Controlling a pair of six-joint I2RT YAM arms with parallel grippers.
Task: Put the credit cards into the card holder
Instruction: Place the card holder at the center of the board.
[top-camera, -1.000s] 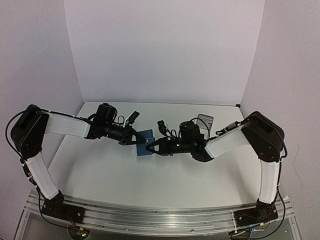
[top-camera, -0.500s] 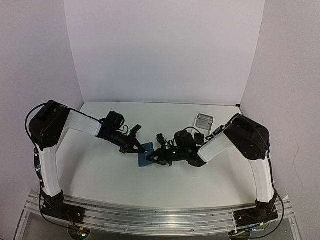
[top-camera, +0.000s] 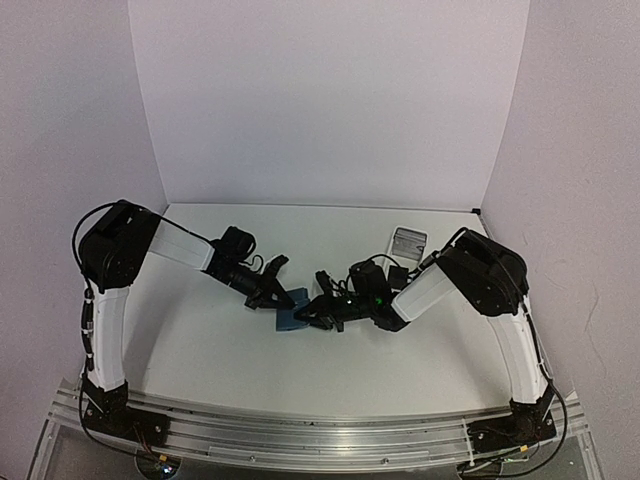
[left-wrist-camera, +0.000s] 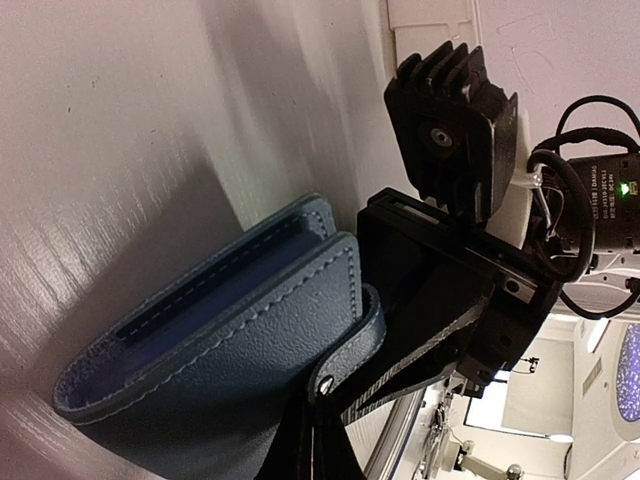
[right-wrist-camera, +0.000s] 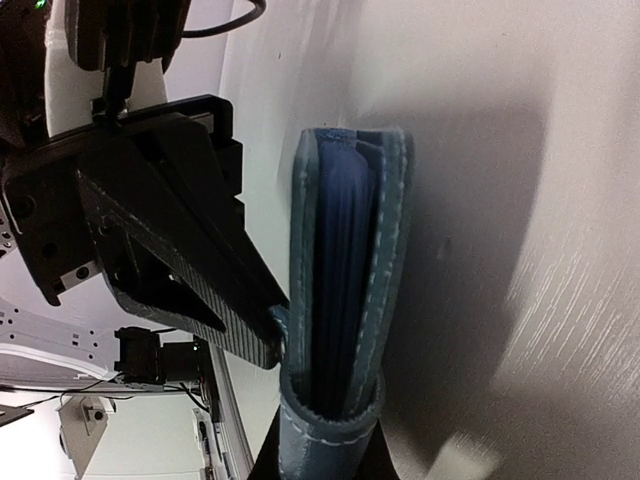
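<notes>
White counter (top-camera: 200, 345), pale walls (top-camera: 330, 100), card holder (top-camera: 291, 319) at centre grasped by left fingers (top-camera: 281, 299) and right fingers (top-camera: 311, 312), credit card (top-camera: 407, 241) lay near far-right corner.

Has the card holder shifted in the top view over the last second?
Yes. The card holder has moved nearer the camera, farther from the white tray.

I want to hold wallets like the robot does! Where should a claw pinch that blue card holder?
Probably at the folded spine end of the card holder, coming in from the end opposite its opening. It is folded nearly shut, so the two leather flaps sit close together at the fold and should fit inside one pinch. Gripping there also leaves the slot side free.
</notes>
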